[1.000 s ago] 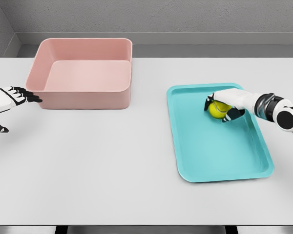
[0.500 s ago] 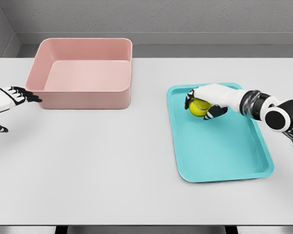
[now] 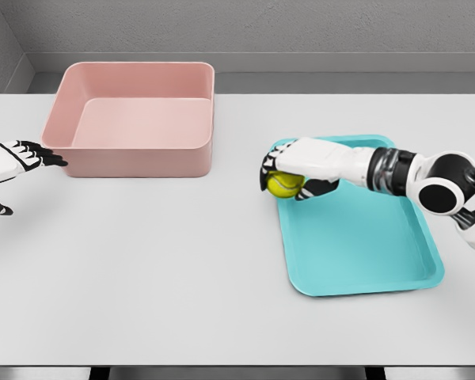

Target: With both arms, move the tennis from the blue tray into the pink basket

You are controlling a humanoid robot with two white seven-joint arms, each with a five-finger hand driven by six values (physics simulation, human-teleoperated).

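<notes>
Fingers [image 3: 271,164] of the right hand [image 3: 297,165] curl down around the ball [image 3: 284,184], black tips wrapped over its top and far side while the thumb presses in from the near side. So the yellow-green ball sits held in that hand, right at the tray's [image 3: 356,237] left rim, partly out over the white table [image 3: 182,269]. The right arm reaches in from the right edge, stretched across the upper part of the tray, white forearm leading to a black and grey wrist joint.

Nearest to me, the tray's bare turquoise floor lies on the right half of the table, its long side running away from the front edge.

Over at the left edge, the left hand [image 3: 16,158] hangs above the table, fingers loosely extended and holding nothing, dark tips pointing toward the basket [image 3: 134,162] and just beside its left wall.

Farther back, the pink basket stands on the left side of the table, well apart from the tray. Behind it runs a grey wall.
</notes>
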